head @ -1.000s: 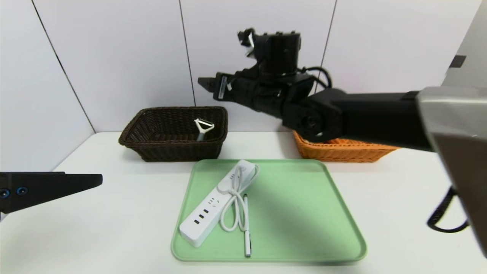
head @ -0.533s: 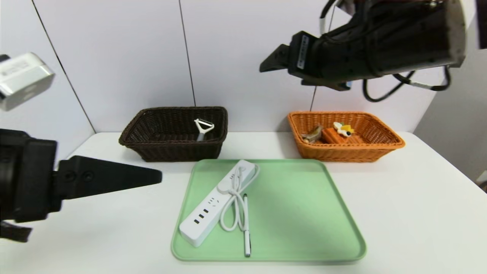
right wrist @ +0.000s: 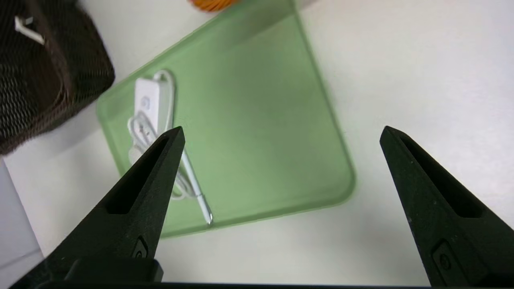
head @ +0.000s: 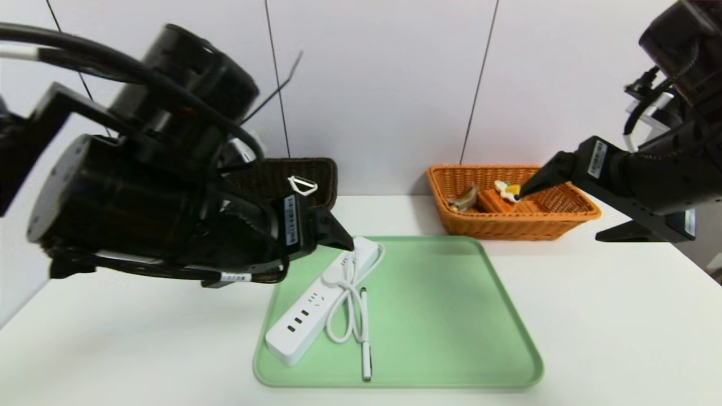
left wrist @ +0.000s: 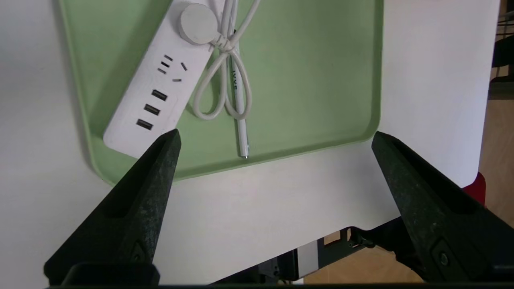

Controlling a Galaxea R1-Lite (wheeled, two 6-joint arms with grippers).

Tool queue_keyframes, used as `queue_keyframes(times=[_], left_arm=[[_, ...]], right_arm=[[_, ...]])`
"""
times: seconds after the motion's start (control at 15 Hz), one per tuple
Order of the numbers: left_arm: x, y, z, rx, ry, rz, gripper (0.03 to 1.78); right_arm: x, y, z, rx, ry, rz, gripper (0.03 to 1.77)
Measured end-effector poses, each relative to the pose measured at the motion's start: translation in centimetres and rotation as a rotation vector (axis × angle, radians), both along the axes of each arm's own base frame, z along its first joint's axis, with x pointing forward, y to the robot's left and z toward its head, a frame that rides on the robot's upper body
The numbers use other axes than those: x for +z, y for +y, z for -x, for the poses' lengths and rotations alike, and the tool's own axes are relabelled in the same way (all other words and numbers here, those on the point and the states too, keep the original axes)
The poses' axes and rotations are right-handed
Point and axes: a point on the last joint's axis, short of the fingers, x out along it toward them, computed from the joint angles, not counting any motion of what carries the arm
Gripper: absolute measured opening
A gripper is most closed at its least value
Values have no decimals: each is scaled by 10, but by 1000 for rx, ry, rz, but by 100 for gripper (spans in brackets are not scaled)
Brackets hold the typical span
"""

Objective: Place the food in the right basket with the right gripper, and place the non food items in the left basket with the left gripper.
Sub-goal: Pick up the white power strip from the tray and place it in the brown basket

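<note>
The white power strip [head: 316, 301] with its coiled cord and the slim white pen [head: 365, 338] lie on the green tray [head: 451, 316]. My left gripper [left wrist: 275, 136] hangs open and empty above the tray's left side, with the power strip [left wrist: 160, 84] and pen [left wrist: 240, 116] below it. The white-headed peeler [head: 303, 185] lies in the dark brown basket [head: 316, 169], which my left arm mostly hides. The cake wedge [head: 499, 198] and the wrapped snack [head: 463, 198] sit in the orange basket [head: 507, 225]. My right gripper [right wrist: 281, 132] is open and empty, raised by the orange basket's right side.
Both baskets stand against the back wall, the dark one on the left and the orange one on the right. The tray [right wrist: 249, 120] lies in the middle of the white table [head: 609, 316]. The table's near edge shows in the left wrist view.
My left arm has swung in from the far left to above the tray's left side. My right arm has moved from high over the middle down to the right of the orange basket.
</note>
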Motion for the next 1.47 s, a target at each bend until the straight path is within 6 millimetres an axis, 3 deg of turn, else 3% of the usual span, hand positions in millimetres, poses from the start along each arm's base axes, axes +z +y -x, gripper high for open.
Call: queue_keyframes(times=[0.2,0.47,0.73,1.47], left_arm=[[-6,-31,-18,0,68,-30,169],[-25,-63,-22,-37,125,-120,169],[-32,-80,-32,-18,145,-173,169],[-65,-112,-45,3,230,-249,169]], right_arm=[[-6,-25,0,-41,-11,-68,169],[-23,-33,5,-30,38,-59,169],[-36,-37,4,-34,21,-55,169],[-39,-53,-1,-79,3,-33,170]])
